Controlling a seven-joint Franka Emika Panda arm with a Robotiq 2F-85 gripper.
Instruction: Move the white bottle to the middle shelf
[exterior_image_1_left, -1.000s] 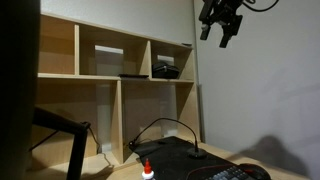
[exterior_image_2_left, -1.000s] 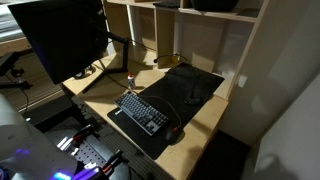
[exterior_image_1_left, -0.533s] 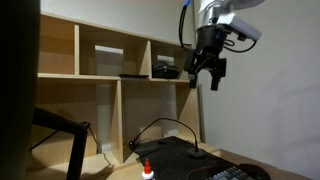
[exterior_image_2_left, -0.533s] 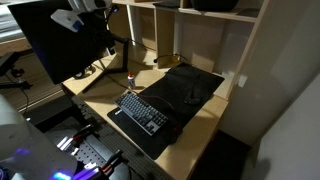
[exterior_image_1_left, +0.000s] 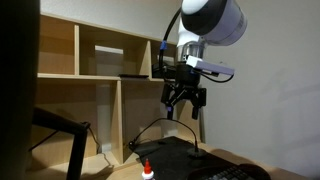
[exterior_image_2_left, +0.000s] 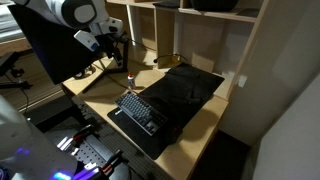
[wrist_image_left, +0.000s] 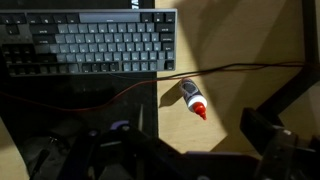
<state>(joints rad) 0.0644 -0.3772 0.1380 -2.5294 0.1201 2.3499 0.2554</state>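
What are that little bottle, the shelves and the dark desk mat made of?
Bottle: likely plastic, with a smooth white body and a red cap. Middle shelf: light wood or wood-look laminate, pale matte boards; the grain is too faint to tell. Mat: probably fabric or rubber, thin, flat and black.
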